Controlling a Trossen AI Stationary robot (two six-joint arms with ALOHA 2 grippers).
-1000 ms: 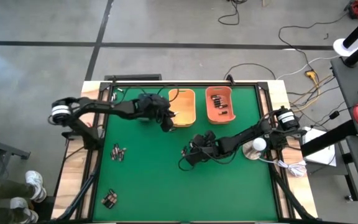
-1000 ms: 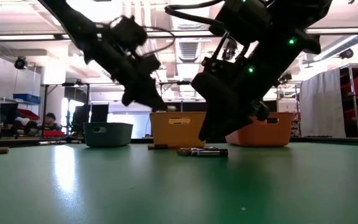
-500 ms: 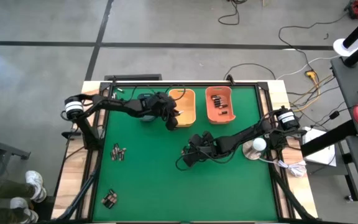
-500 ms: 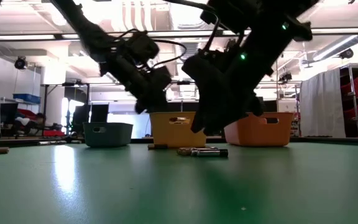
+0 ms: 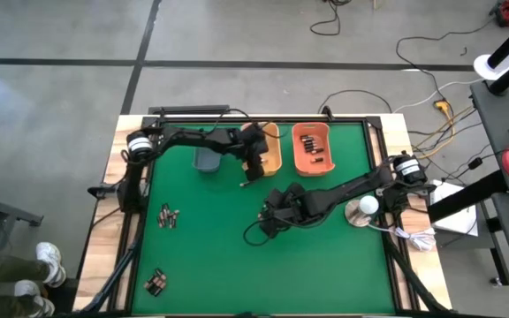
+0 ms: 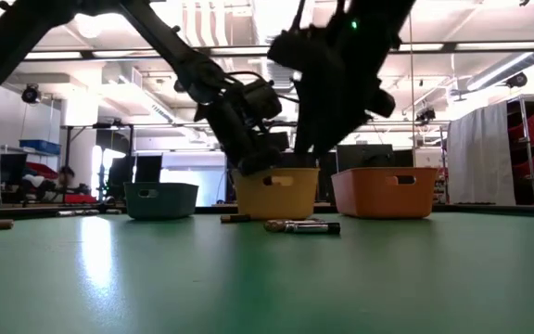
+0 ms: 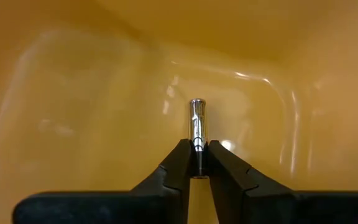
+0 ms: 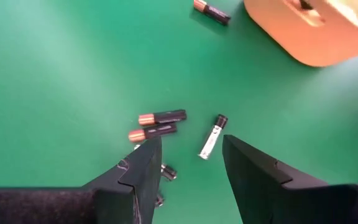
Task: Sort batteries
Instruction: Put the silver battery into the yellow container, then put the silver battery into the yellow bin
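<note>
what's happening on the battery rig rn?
Mid-sort. The left gripper is over the yellow-orange bin, pinching a slim silvery battery between its fingers, not yet dropped. The right gripper hangs open above a small cluster of loose batteries mid-table. The orange bin already holds several cells, and more batteries wait near the table's left edge.

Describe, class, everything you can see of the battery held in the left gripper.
The battery is a slim, shiny silver cylinder that looks like metal, with a small rounded cap at its far end. The left gripper pinches its near end between two dark fingers, so it points straight out from them. It hangs inside the yellow bin, above the glossy floor, which it does not seem to touch. Nothing else in the bin shows near it.
</note>
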